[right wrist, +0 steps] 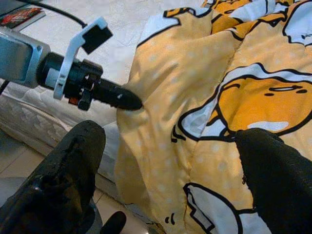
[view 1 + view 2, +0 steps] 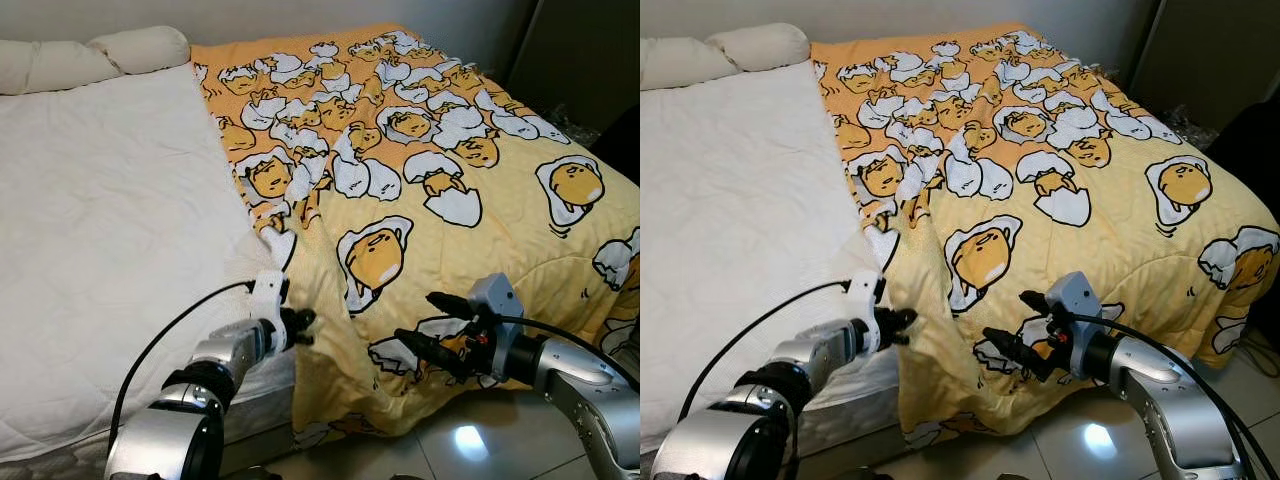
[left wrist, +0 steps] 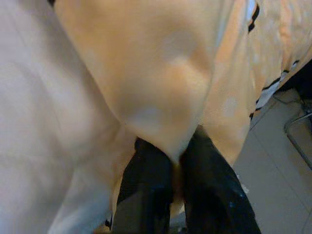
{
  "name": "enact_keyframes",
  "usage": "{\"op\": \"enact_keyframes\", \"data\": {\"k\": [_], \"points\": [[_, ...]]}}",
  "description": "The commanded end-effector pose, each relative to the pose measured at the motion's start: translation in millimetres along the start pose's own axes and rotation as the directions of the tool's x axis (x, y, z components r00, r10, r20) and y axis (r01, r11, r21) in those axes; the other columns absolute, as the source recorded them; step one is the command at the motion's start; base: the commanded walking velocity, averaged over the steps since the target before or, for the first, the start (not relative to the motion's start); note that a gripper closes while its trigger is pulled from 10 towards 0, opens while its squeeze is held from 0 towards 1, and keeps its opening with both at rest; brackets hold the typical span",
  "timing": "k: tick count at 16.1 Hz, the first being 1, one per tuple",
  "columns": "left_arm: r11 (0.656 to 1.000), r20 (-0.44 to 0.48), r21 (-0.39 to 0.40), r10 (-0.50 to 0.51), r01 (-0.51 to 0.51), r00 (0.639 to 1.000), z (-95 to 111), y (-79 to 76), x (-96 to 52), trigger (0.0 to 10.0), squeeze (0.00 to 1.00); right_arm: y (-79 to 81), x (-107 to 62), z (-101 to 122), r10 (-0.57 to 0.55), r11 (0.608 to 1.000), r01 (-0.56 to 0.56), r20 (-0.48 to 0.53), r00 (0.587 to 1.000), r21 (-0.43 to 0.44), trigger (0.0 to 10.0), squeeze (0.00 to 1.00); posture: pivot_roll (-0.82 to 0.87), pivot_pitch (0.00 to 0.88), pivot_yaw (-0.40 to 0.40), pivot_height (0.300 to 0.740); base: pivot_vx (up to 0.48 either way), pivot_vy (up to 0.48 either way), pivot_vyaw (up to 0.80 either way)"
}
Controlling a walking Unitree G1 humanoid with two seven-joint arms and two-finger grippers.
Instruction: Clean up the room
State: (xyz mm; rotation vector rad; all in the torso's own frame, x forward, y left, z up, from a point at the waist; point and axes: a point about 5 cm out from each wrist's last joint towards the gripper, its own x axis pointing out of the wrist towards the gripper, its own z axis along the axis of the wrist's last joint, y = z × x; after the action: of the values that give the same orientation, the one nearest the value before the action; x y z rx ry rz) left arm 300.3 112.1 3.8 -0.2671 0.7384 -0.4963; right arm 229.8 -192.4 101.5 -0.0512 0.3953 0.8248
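Bed-making barely started: yellow egg-print blanket (image 2: 430, 190) covers only the robot's-right half of the mattress (image 2: 100, 250), left gripper (image 2: 302, 327) pinched on its near edge, right gripper (image 2: 1025, 345) spread apart beside the hanging corner, grasping nothing.

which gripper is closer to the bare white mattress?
Left. The left gripper is pinching the yellow blanket edge right beside the white mattress. The right gripper is open, farther along the blanket's hanging side, away from the mattress.
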Motion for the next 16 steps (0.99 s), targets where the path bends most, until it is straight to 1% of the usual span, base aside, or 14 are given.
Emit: {"op": "enact_keyframes", "data": {"k": [1, 3, 5, 6, 7, 8, 9, 10, 11, 13, 15, 16], "points": [[1.0, -0.01, 0.015, 0.0, 0.0, 1.0, -2.3, 1.6, -1.0, 0.0, 0.0, 0.5, -0.2, -0.9, 0.01, 1.0, -0.01, -0.004, 1.0, -0.008, 10.0, 0.0, -0.2, 0.0, 0.06, 0.74, 0.0, 0.0, 0.0], [0.999, -0.029, 0.031, -0.004, 0.005, 1.0, -5.1, 2.0, -1.5, 0.0, 0.0, 0.6, 0.3, -1.5, 0.015, 1.0, -0.015, -0.007, 1.0, -0.009, 10.0, 0.0, -0.2, 0.0, 0.058, 0.74, 0.0, 0.0, 0.0], [0.995, -0.104, 0.096, -0.02, 0.03, 0.994, -15.3, 3.3, -3.4, 0.0, 0.0, 1.3, 0.9, -3.2, 0.025, 1.0, -0.026, -0.019, 1.0, -0.01, 10.0, 0.0, -0.18, 0.0, 0.049, 0.74, 0.0, 0.0, 0.0], [0.982, -0.209, 0.169, -0.043, 0.08, 0.977, -30.0, 5.6, -7.2, 0.0, 0.0, 1.9, 1.1, -4.2, 0.035, 0.999, -0.035, -0.026, 0.999, -0.012, 10.0, 0.0, -0.18, 0.0, 0.049, 0.74, 0.0, 0.0, 0.0], [0.969, -0.283, 0.214, -0.057, 0.121, 0.957, -40.7, 8.2, -11.0, 0.0, 0.0, 2.3, 1.2, -4.5, 0.039, 0.999, -0.039, -0.028, 0.999, -0.013, 10.0, 0.0, -0.18, 0.0, 0.052, 0.74, 0.0, 0.0, 0.0], [0.948, -0.377, 0.265, -0.067, 0.177, 0.924, -53.5, 12.4, -17.0, 0.0, 0.0, 2.8, 1.2, -5.2, 0.044, 0.999, -0.045, -0.032, 0.998, -0.014, 10.0, 0.0, -0.18, 0.0, 0.053, 0.74, 0.0, 0.0, 0.0], [0.934, -0.425, 0.29, -0.068, 0.207, 0.903, -60.2, 14.7, -20.4, 0.0, 0.0, 3.1, 1.2, -5.7, 0.048, 0.999, -0.048, -0.036, 0.998, -0.014, 10.0, 0.0, -0.17, 0.0, 0.054, 0.74, 0.0, 0.0, 0.0], [0.916, -0.482, 0.322, -0.058, 0.238, 0.874, -68.9, 18.9, -25.4, 0.0, 0.0, 3.9, 0.9, -7.4, 0.055, 0.998, -0.056, -0.044, 0.998, -0.015, 10.0, 0.0, -0.17, 0.0, 0.054, 0.74, 0.0, 0.0, 0.0], [0.91, -0.509, 0.337, -0.041, 0.243, 0.86, -74.5, 23.0, -29.4, 0.0, 0.0, 5.5, 0.6, -9.3, 0.062, 0.998, -0.063, -0.052, 0.997, -0.017, 10.0, 0.0, -0.17, 0.0, 0.054, 0.74, 0.0, 0.0, 0.0], [0.906, -0.512, 0.358, -0.012, 0.226, 0.859, -76.9, 26.9, -32.0, 0.0, 0.0, 7.5, 0.8, -10.6, 0.064, 0.998, -0.065, -0.053, 0.997, -0.015, 10.0, 0.0, -0.17, 0.0, 0.053, 0.74, 0.0, 0.0, 0.0], [0.891, -0.516, 0.395, 0.013, 0.224, 0.857, -76.4, 30.8, -34.6, 0.0, 0.0, 10.1, 1.8, -10.8, 0.069, 0.998, -0.069, -0.052, 0.996, -0.012, 10.0, 0.0, -0.17, 0.0, 0.054, 0.74, 0.0, 0.0, 0.0], [0.872, -0.521, 0.429, 0.025, 0.236, 0.853, -73.2, 34.6, -37.5, 0.0, 0.0, 10.6, 1.0, -10.6, 0.071, 0.997, -0.071, -0.05, 0.996, -0.01, 10.0, 0.0, -0.16, 0.0, 0.056, 0.74, 0.0, 0.0, 0.0]]}}
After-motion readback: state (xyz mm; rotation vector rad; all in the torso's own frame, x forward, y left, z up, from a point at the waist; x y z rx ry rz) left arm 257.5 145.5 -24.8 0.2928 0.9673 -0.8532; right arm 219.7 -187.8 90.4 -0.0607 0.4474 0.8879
